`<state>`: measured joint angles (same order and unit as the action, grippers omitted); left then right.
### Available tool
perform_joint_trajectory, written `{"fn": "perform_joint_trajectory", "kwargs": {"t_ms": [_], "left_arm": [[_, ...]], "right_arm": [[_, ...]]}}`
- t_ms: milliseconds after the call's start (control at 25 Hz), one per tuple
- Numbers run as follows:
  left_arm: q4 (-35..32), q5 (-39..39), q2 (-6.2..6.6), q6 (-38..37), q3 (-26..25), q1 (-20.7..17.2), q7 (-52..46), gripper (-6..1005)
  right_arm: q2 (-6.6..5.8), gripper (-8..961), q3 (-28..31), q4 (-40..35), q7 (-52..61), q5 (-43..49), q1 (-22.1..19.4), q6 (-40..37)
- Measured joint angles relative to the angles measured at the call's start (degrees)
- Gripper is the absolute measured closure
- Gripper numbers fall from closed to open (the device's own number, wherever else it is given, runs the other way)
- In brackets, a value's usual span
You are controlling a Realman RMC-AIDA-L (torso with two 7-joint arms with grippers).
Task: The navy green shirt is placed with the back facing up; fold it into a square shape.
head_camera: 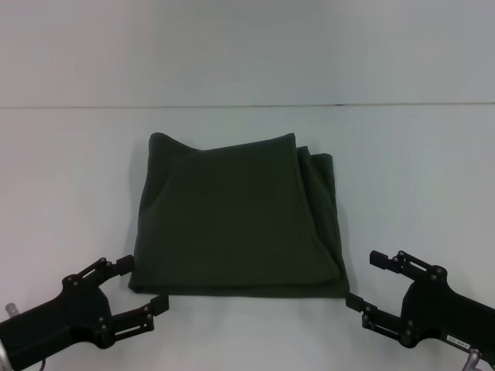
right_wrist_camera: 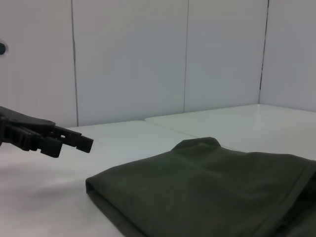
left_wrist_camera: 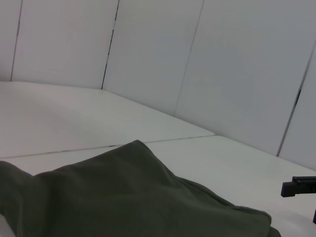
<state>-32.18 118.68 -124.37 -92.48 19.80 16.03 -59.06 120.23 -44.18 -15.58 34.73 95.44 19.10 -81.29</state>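
The navy green shirt (head_camera: 236,220) lies folded into a rough square on the white table (head_camera: 69,178), plain side up, with layered edges showing along its right side. My left gripper (head_camera: 143,284) is open just off the shirt's near left corner, one finger close to the cloth edge. Near the right corner my right gripper (head_camera: 366,280) is open too, holding nothing. The left wrist view shows the shirt (left_wrist_camera: 123,197) close up, with the right gripper's fingertip (left_wrist_camera: 298,187) beyond it. In the right wrist view the shirt (right_wrist_camera: 217,187) lies low, and the left gripper's fingers (right_wrist_camera: 54,140) hover past it.
The table carries a seam line (head_camera: 247,106) across its far part. Grey wall panels (right_wrist_camera: 128,59) stand behind the table in both wrist views. Bare white surface surrounds the shirt on all sides.
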Motion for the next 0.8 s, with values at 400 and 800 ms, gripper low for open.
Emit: {"fn": "perform_joint_trajectory", "kwargs": {"t_ms": [400, 800], "left_arm": [[-0.2, 1.3, 0.09, 1.2, -0.1, 0.0, 0.0, 52], [-0.1, 1.4, 0.15, 2.2, -0.2, 0.3, 0.0, 51]], "right_arm": [[0.00, 174, -0.2, 0.1, 0.0, 0.1, 0.0, -0.5], [0.00, 174, -0.2, 0.1, 0.1, 0.2, 0.3, -0.6]]}}
